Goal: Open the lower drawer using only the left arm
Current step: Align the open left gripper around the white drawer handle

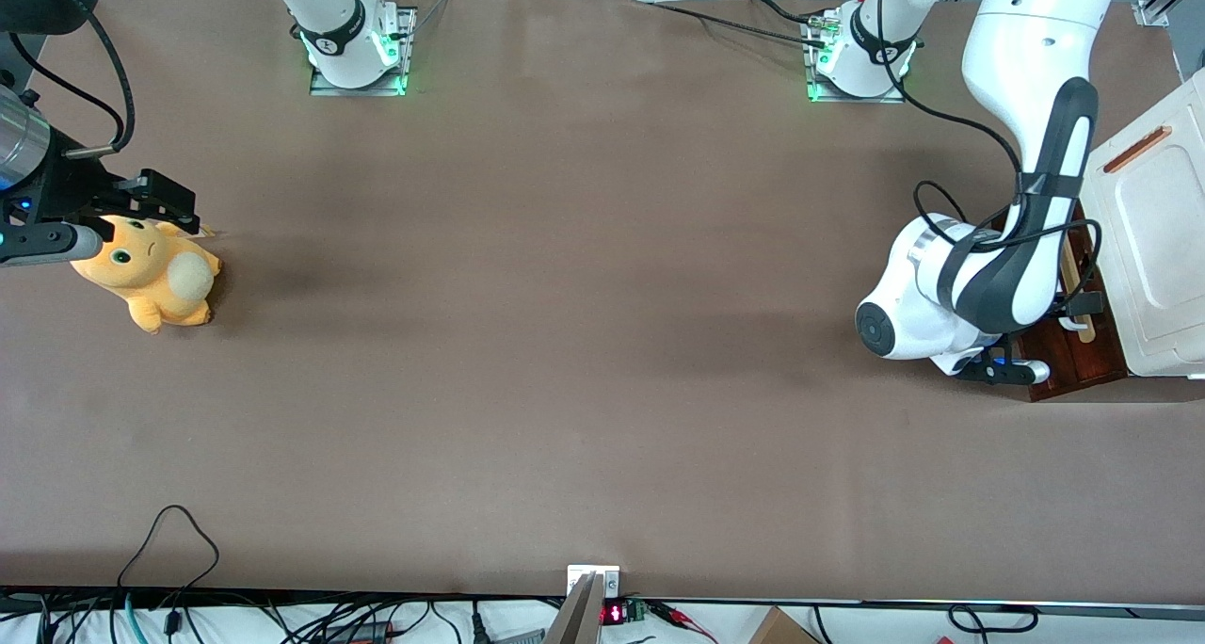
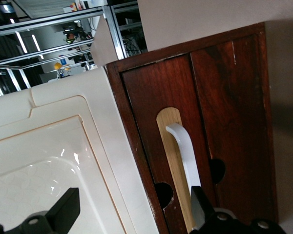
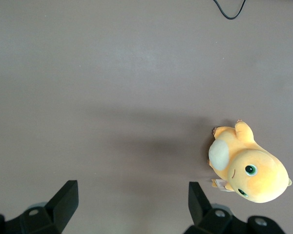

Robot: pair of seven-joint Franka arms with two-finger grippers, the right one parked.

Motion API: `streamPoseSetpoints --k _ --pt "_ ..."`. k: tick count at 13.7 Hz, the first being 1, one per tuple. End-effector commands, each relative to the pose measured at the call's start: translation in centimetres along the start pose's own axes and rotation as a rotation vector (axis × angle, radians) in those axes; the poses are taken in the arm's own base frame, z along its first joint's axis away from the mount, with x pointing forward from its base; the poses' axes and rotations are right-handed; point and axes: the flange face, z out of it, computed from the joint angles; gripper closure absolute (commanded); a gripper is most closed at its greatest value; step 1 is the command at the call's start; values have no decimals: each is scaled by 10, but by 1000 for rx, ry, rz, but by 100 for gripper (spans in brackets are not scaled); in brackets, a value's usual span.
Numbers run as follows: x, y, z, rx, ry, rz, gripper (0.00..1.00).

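Note:
The lower drawer (image 2: 224, 112) has a dark red-brown wooden front, and a white loop handle (image 2: 183, 151) stands on a pale wood strip (image 2: 168, 146). My left arm's gripper (image 2: 132, 209) is open and close in front of this drawer front. One black finger (image 2: 199, 204) lies over the handle's end, and the other finger (image 2: 63, 208) hangs over the white top panel (image 2: 49, 161). Nothing is between them. In the front view the left arm's white wrist (image 1: 927, 296) covers most of the gripper (image 1: 1068, 310) at the drawer front (image 1: 1078, 357).
The white cabinet top (image 1: 1163, 239) with an orange-brown slot (image 1: 1136, 149) stands at the working arm's end of the table. An orange plush toy (image 1: 155, 277) lies toward the parked arm's end. Cables (image 1: 169, 540) trail at the table edge nearest the front camera.

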Motion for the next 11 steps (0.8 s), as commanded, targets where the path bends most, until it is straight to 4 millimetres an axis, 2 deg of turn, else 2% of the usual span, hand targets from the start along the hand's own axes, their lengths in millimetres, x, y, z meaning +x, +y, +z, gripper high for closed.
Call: streamPoseSetpoints --k 1,5,8,11 --pt "-3 23 6 106 36 -47 0" --pt "-7 33 11 138 56 -37 0" --pt "-11 51 11 148 62 -31 0" --pt "-18 62 19 159 52 -14 0"
